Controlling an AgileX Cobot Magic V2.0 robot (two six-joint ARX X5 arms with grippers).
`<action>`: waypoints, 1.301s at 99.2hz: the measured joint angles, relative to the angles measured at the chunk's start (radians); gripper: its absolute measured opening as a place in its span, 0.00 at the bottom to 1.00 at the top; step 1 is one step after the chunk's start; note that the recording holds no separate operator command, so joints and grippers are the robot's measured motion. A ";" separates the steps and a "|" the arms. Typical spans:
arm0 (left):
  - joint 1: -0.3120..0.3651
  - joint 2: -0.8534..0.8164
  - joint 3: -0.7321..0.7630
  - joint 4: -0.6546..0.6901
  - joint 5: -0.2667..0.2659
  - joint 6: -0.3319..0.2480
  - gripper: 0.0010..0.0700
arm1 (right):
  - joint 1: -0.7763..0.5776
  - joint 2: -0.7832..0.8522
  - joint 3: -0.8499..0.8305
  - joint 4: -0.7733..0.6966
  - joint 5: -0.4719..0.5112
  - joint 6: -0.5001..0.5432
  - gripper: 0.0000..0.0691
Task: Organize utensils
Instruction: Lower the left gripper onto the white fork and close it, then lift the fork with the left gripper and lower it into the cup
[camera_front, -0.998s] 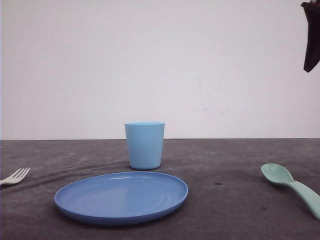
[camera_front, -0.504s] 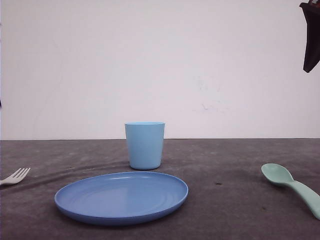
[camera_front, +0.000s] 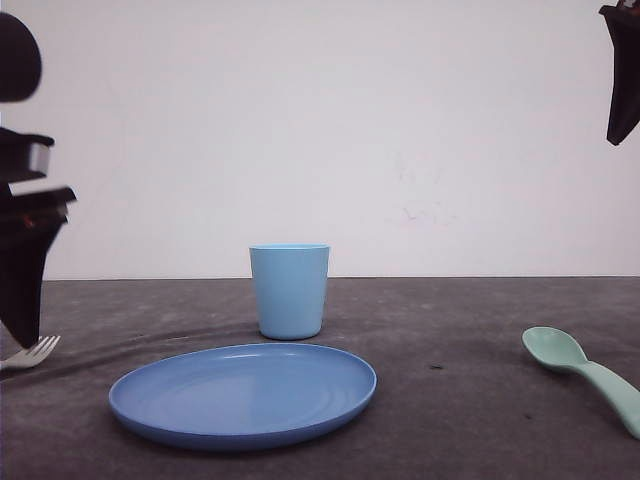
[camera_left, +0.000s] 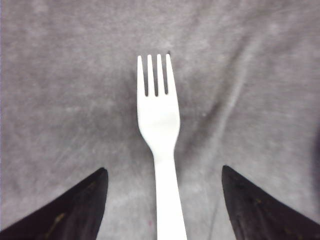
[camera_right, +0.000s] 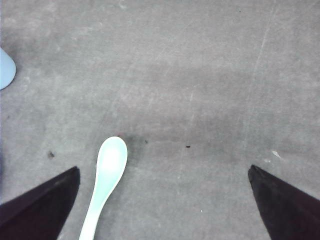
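- Your left gripper was spread wide, its two dark fingertips set well apart on either side of the white fork, touching neither the fork nor each other.
- The fork lay flat on the grey table, handle running between the fingertips and its four tines pointing away from the wrist; bare cloth lay along both sides of the handle.
- In the front view, your left arm's dark body hung at the left edge of the frame, its tip just above the fork's tines.
- Your right gripper was likewise spread, with fingertips far apart and nothing between them but table and the spoon.
- The mint-green spoon lay near one fingertip, off centre within the gap, bowl pointing away from the wrist. In the front view it lay at the table's right edge.
- One dark finger of the right gripper stood high at the top right corner, well above the spoon.
- The blue plate and light blue cup held the centre, the cup just behind the plate; open table separated both from each utensil.
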 joint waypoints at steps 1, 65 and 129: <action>-0.002 0.003 0.000 0.001 -0.002 -0.001 0.62 | 0.000 0.000 0.000 0.000 0.000 0.000 0.99; -0.045 0.100 0.011 0.044 -0.072 -0.027 0.18 | 0.000 0.000 0.000 0.000 0.001 0.000 0.99; -0.045 -0.084 0.013 0.134 -0.054 -0.035 0.05 | 0.000 0.000 0.000 0.000 0.003 0.000 0.99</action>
